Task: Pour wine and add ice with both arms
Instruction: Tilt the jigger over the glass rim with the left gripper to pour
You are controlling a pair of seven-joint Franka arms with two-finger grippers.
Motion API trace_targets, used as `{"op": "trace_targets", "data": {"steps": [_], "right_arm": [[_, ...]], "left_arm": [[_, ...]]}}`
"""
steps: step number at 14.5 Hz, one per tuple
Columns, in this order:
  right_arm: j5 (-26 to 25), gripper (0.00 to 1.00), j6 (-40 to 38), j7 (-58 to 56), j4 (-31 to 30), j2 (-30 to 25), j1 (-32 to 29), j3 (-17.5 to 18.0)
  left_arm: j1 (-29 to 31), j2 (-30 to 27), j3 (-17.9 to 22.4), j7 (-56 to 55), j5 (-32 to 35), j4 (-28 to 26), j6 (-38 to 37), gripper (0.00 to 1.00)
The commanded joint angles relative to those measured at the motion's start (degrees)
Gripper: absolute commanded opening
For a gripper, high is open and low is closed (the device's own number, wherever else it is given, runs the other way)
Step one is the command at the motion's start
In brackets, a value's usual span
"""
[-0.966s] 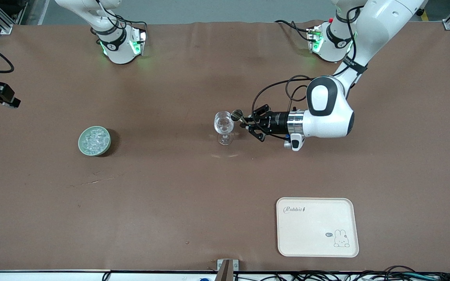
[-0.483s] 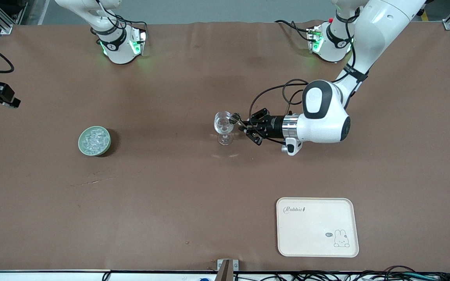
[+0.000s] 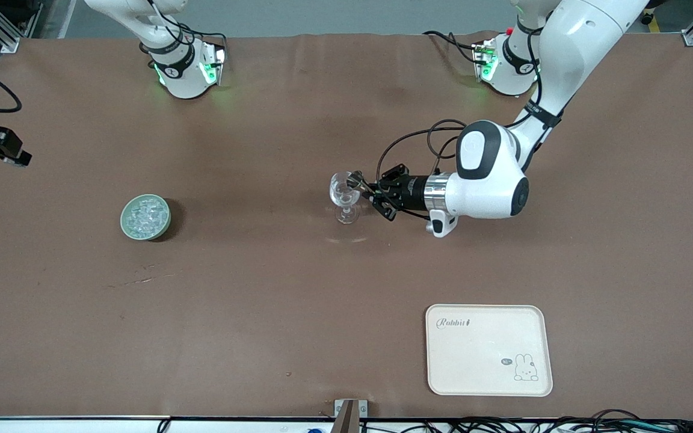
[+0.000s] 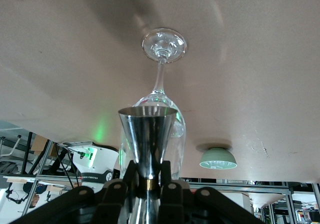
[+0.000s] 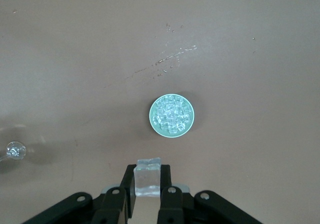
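The clear stemmed wine glass stands mid-table. My left gripper is level with its bowl, shut on the silvery jigger, which lies tipped on its side with its mouth at the glass rim. In the left wrist view the jigger is pinched at its waist between the fingers of that gripper, with the glass right in front of it. No liquid is discernible. My right gripper is shut on one clear ice cube, high over the pale-green bowl heaped with ice. That gripper is at the left edge of the front view.
The bowl of ice sits toward the right arm's end of the table. A cream tray with a rabbit print lies nearer the front camera, toward the left arm's end. The brown table cover has faint scuffs near the bowl.
My left arm has moved toward the glass, bringing the jigger's mouth from beside the rim onto it. The glass, the bowl and the tray have not moved.
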Motion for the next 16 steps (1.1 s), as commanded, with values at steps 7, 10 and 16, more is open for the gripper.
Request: {"op": "trace_targets", "data": {"steps": [7,10,16], "right_arm": [[-0.2,0.0,0.5,0.2,-1.5,-1.4,0.0,0.1],[-0.2,0.0,0.6,0.2,-1.5,-1.4,0.1,0.1],[-0.2,0.0,0.7,0.2,-1.4,-1.4,0.1,0.1]], "left_arm": [[-0.8,2.8,-0.8,-6.3,6.2,4.5,0.2,0.0],[-1.1,2.8,-0.8,-7.1,7.0,4.7,0.2,0.0],[-1.2,2.6,-1.9,-8.3,10.0,4.7,0.2,0.0]]}}
